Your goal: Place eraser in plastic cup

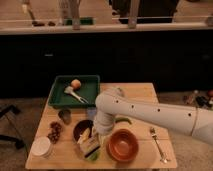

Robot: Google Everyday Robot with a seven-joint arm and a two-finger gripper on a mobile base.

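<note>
The tool (89,145) is held low over the plastic cup (93,156) at the tabletop's (145,95) near edge, left of the orange bowl (123,145). Its grip state cannot be told.

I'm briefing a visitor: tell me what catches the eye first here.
The big white robot arm sweeps in from the right across the wooden table, its gripper low at the front edge over the plastic cup. Beside it sits the bright orange bowl; a green tray lies at back left.
</note>
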